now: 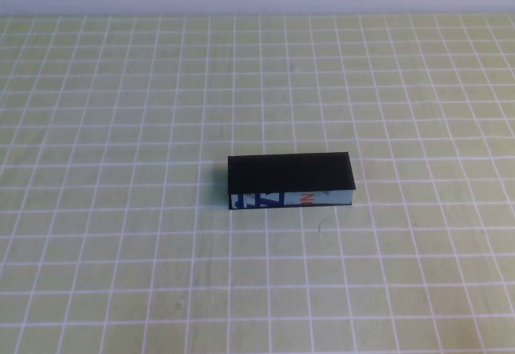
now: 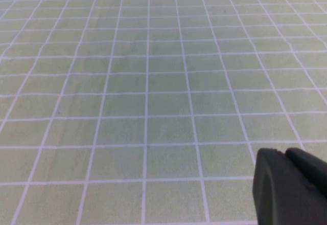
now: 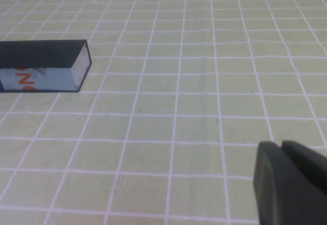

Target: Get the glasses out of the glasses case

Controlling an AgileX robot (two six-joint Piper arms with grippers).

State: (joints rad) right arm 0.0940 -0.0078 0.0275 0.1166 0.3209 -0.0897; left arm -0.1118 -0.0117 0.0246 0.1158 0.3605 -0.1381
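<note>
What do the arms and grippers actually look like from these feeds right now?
Very little shows. The high view has neither arm in frame, only the glasses case on the green grid mat. Each wrist view catches only a rounded matte black piece at the picture's corner: the left gripper and the right gripper. No cables, markings or sleeves are visible.

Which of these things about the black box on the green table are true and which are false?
1. The glasses case has its lid shut. True.
2. The glasses lie on the table beside the case. False: no glasses show anywhere; only the closed case lies there.
3. The right gripper is holding the case. False: it is well apart from the case, over bare table.
4. The case's front strip is white with blue and orange print. True.
5. The left gripper has only the checked green table in front of it. True.
</note>
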